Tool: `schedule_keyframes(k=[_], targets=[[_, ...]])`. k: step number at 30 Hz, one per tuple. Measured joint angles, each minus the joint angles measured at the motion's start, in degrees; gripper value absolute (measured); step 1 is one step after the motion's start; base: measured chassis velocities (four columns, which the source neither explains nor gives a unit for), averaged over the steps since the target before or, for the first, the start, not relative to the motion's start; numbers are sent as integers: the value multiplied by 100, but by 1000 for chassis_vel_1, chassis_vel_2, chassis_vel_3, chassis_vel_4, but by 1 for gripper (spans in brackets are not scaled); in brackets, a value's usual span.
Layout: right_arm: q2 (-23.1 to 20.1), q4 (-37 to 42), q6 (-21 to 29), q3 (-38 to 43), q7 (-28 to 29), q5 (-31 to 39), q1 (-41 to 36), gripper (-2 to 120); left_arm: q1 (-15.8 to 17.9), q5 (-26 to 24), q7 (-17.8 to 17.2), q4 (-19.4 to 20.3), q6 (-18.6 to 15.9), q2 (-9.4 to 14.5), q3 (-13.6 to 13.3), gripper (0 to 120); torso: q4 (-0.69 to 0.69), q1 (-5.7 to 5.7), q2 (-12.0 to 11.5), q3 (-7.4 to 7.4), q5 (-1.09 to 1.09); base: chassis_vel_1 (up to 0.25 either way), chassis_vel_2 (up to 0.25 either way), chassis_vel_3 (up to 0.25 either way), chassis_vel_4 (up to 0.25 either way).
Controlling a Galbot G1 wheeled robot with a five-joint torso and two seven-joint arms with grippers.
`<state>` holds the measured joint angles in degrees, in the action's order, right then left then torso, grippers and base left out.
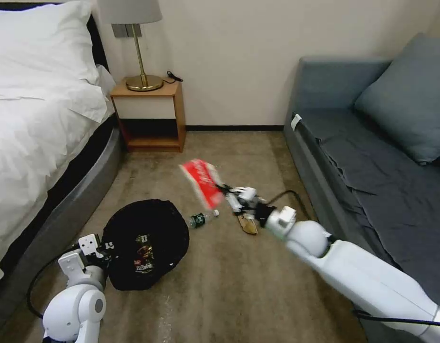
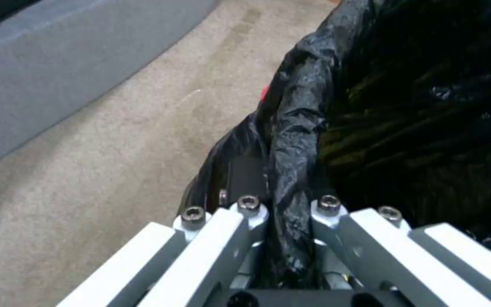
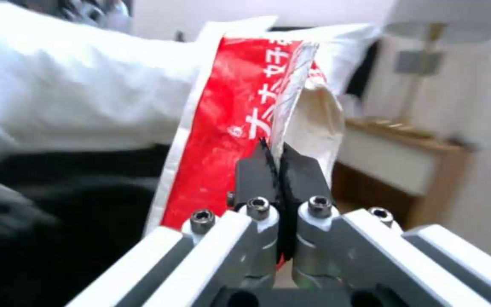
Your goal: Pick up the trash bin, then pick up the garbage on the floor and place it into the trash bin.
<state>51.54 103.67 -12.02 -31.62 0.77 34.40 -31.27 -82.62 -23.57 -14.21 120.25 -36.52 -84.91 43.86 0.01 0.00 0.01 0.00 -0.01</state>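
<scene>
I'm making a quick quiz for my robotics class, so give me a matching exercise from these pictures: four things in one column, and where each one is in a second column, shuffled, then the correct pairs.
Column one:
1. red-white packet
2. clear bottle
3. trash bin
4. brass lamp

Column two:
A. on the wooden nightstand
B. pinched at its bag rim by the left gripper
C. lying on the carpet between the bin and the right arm
D. held off the floor in the right gripper

Pairs: 1-D, 2-C, 3-B, 4-A
</scene>
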Motion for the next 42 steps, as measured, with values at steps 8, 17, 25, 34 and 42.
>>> schedule_keyframes(k=[8,17,25,34,42], targets=[[742,-481,226,-1657,646,-3,468,0,-1,24,-1,157,-57,-66,-65,2,-1,0,0,0,0,0,0,0,0],[1129,-1213,238,-1958,889,-380,436,14,-48,24,-3,235,-59,-78,-51,2,-1,0,0,0,0,0,0,0,0],[959,-1050,289,-1780,943,-440,420,40,-46,23,-3,248,-62,-78,-66,2,-1,0,0,0,1,0,0,0,0],[87,608,756,1017,1610,-435,-540,77,-72,7,2,258,10,-68,131,2,0,0,0,0,0,0,0,0,0],[24,1904,890,3520,1992,-1449,-2960,99,-87,64,-11,303,42,-114,268,2,-1,0,-1,0,3,0,0,0,0]])
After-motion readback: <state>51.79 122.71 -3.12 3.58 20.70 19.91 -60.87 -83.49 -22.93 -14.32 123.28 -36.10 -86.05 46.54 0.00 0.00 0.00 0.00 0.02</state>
